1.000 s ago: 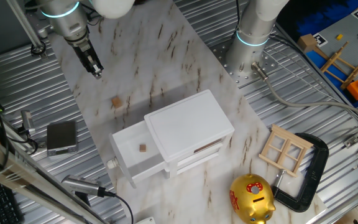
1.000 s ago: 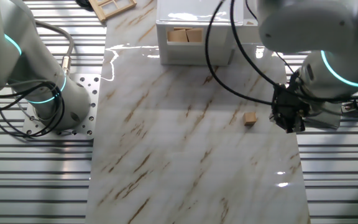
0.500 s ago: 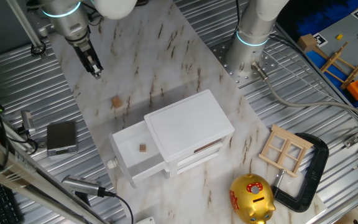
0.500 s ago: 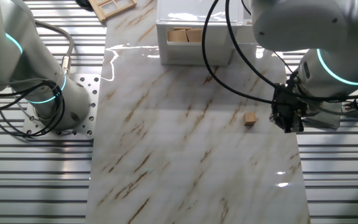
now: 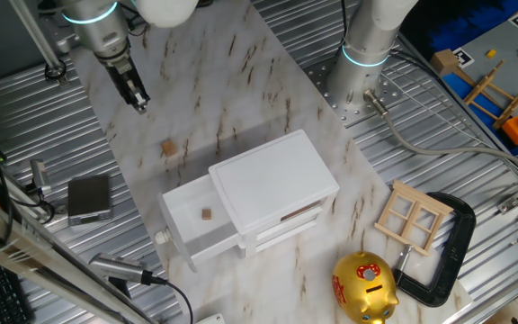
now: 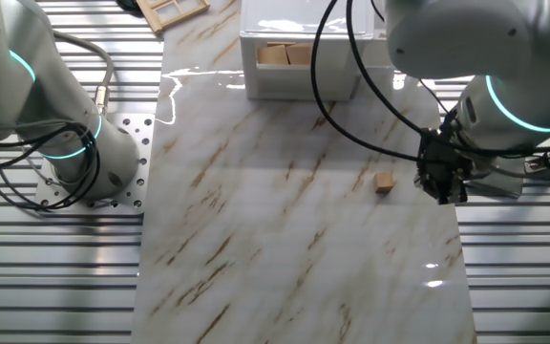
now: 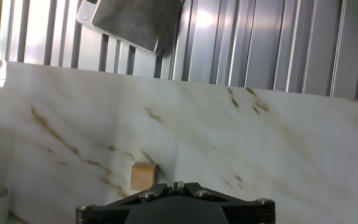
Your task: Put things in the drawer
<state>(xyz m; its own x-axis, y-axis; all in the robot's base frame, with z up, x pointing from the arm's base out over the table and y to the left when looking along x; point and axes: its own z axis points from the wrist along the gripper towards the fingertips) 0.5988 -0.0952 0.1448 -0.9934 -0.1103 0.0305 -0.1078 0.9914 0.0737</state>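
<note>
A tiny tan wooden cube (image 5: 167,148) lies on the marble board, apart from the white cabinet (image 5: 277,180). It also shows in the other fixed view (image 6: 384,182) and in the hand view (image 7: 143,176). The top drawer (image 5: 185,229) is pulled open toward the front left, and a second cube (image 5: 207,214) lies inside it. My gripper (image 5: 138,99) hangs over the far left of the board, beside the loose cube and apart from it. Its fingers look pressed together with nothing between them. It also shows in the other fixed view (image 6: 443,188) and the hand view (image 7: 176,185).
A grey flat device (image 5: 89,198) lies on the ribbed metal table left of the board. A pale wooden window frame (image 5: 411,216), a black clamp (image 5: 448,243) and a gold piggy bank (image 5: 364,286) sit right of the cabinet. A second arm's base (image 5: 364,63) stands behind.
The gripper has held still over the last second. The cubes and the drawer have not moved.
</note>
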